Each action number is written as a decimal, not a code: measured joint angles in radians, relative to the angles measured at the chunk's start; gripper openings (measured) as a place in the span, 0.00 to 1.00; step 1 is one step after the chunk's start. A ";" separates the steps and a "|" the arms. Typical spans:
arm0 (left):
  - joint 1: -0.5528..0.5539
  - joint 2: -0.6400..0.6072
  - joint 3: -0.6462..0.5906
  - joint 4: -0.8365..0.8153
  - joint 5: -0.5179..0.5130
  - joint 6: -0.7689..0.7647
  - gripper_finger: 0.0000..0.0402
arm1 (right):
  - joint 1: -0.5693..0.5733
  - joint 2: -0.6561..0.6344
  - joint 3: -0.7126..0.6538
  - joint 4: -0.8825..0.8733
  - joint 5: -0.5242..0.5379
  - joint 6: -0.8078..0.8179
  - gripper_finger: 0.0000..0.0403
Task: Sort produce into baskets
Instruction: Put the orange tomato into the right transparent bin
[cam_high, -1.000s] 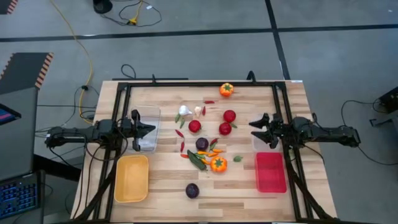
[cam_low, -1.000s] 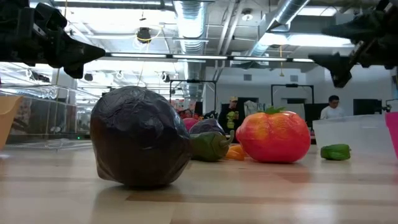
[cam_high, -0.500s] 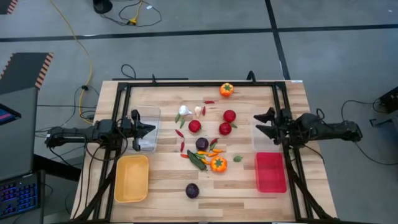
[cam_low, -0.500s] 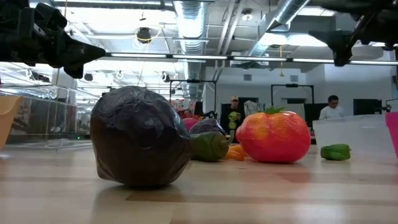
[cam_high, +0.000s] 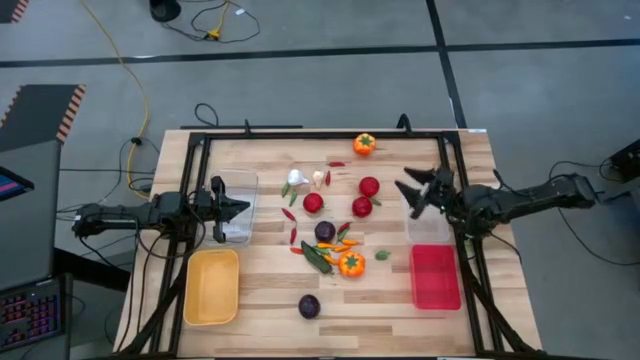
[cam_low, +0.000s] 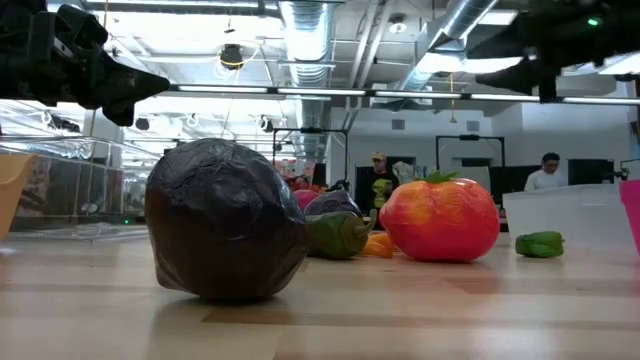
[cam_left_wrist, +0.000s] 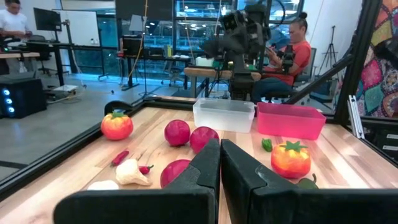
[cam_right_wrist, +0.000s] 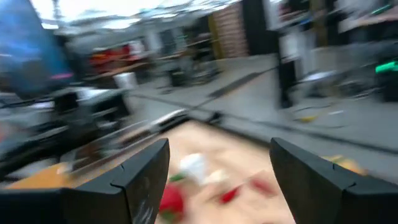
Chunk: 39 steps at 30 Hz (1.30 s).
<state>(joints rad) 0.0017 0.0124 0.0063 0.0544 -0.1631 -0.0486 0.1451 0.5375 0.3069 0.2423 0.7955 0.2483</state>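
The produce lies loose on the wooden table (cam_high: 270, 290): tomatoes (cam_high: 369, 186), orange peppers (cam_high: 351, 264), dark purple rounds (cam_high: 310, 306), garlic (cam_high: 297, 178) and thin chillies (cam_high: 330, 247). The baskets stand at the sides: a yellow one (cam_high: 211, 286), a red one (cam_high: 435, 276), and clear ones (cam_high: 243, 188) (cam_high: 424, 226). My left gripper (cam_high: 240, 207) (cam_left_wrist: 220, 163) is shut and level over the left clear basket. My right gripper (cam_high: 407, 197) (cam_right_wrist: 217, 183) hangs open and empty above the right clear basket's far left corner.
A black frame (cam_high: 320, 137) runs around the table's far edge and both sides. Beyond the table, people sit at desks (cam_left_wrist: 292, 50). A dark purple round lies between the yellow and red baskets near the front edge.
My right gripper has risen and swung a little toward the table's far edge and middle, turning and rolling as it went. It has stayed open with nothing in it. The produce and baskets have kept their places.
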 joint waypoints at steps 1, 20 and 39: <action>0.000 0.000 0.000 0.000 0.000 0.000 0.00 | -0.019 0.030 0.028 -0.002 0.021 -0.013 0.76; 0.000 0.000 0.000 0.000 -0.001 0.010 0.00 | -0.497 0.506 0.360 -0.003 -0.274 -0.092 0.76; 0.000 0.000 0.000 0.000 -0.001 0.012 0.00 | -0.788 0.787 0.586 -0.221 -0.603 -0.037 0.79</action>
<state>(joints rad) 0.0017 0.0124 0.0063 0.0540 -0.1644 -0.0369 -0.6429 1.3241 0.8930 0.0211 0.1929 0.2116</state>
